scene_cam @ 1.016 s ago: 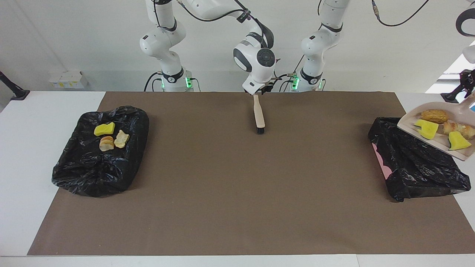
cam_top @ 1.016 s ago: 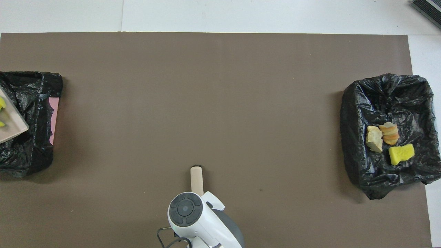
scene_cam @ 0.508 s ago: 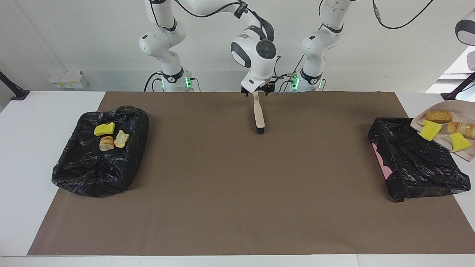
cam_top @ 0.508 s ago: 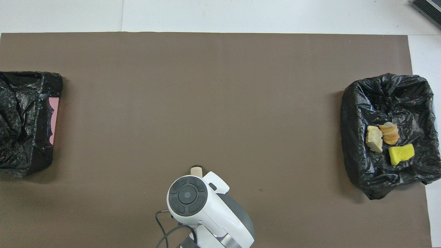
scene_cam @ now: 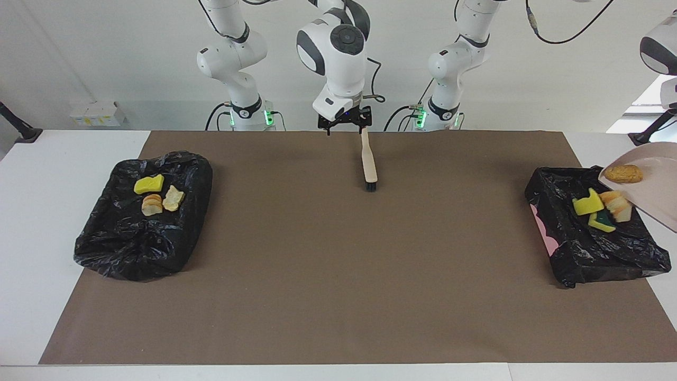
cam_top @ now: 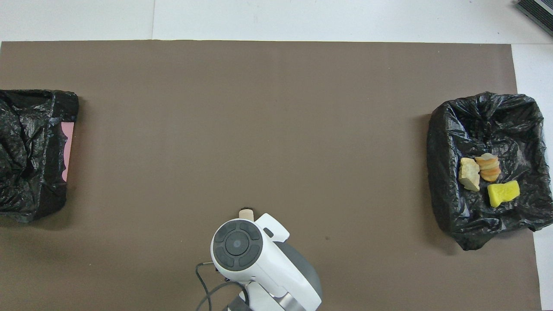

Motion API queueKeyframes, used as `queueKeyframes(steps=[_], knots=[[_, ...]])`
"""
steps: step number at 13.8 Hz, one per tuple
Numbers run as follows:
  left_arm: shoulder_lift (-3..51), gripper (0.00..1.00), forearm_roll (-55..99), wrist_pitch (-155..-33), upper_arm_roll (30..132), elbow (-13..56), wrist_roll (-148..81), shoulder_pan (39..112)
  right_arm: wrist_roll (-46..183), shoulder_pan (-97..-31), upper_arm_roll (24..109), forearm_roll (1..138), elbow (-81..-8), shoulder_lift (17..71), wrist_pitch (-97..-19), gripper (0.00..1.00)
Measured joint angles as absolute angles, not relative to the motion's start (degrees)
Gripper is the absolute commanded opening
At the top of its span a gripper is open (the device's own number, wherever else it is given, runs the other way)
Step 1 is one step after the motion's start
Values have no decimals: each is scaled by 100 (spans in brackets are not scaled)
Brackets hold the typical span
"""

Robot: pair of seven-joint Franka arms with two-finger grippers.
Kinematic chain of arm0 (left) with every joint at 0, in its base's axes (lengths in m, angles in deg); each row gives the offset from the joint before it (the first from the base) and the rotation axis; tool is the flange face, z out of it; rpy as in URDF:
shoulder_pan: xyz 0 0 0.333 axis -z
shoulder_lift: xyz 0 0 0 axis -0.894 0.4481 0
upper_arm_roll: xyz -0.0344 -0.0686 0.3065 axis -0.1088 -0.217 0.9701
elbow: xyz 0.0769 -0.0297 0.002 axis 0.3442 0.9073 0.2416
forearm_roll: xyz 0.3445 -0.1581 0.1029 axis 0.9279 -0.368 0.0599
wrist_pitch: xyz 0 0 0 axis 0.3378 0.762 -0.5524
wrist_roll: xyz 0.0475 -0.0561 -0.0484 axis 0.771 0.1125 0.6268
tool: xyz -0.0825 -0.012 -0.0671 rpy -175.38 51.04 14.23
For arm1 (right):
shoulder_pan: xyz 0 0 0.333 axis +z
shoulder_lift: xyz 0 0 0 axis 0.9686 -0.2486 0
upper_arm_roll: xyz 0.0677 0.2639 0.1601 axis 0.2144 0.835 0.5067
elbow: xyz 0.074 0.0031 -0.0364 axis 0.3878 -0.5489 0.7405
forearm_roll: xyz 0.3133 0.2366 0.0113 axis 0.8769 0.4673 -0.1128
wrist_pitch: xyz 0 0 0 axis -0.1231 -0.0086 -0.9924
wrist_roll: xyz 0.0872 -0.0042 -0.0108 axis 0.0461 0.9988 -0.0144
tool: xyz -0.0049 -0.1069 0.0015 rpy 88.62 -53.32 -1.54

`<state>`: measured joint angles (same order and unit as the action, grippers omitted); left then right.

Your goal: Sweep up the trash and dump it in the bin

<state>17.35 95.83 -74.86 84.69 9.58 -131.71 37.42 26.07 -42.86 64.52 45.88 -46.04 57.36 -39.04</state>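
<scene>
Brown paper (scene_cam: 338,275) covers most of a white table (scene_cam: 69,159), with the two arm bases at the robots' edge. At the right arm's end sits a bin lined with a black bag (scene_cam: 132,238), and in it lie three bits of trash: a yellow sponge chunk (scene_cam: 148,183), a sliced bread piece (scene_cam: 152,205) and a pale crust piece (scene_cam: 173,198). At the left arm's end a second black-bagged bin (scene_cam: 592,254) holds more trash, two yellow sponge chunks (scene_cam: 586,205) and a golden-brown bread piece (scene_cam: 619,206), lying together near its robot-side part. Over that bin's edge a beige dustpan (scene_cam: 653,188) tilts down, with one brown bun-like piece (scene_cam: 623,173) on its pan; the left gripper is out of view, its jaws closed. A beige brush (scene_cam: 368,161) with black bristles lies on the paper near the robots, mid-table. The right gripper (scene_cam: 345,125) hangs well above the brush's handle end, fingers spread apart and holding nothing
</scene>
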Motion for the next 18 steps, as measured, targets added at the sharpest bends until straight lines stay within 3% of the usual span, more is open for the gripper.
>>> queueKeyframes(steps=[10,18], knots=[[1477,0,10255,-6109,8388,940,-12620,4588,4930,-6338,6399,3950,-3897,5826,-3524,100],[1387,0,7986,-5613,8363,1242,-11718,4858,5591,-7454,6402,3430,-3592,5829,-3524,100]])
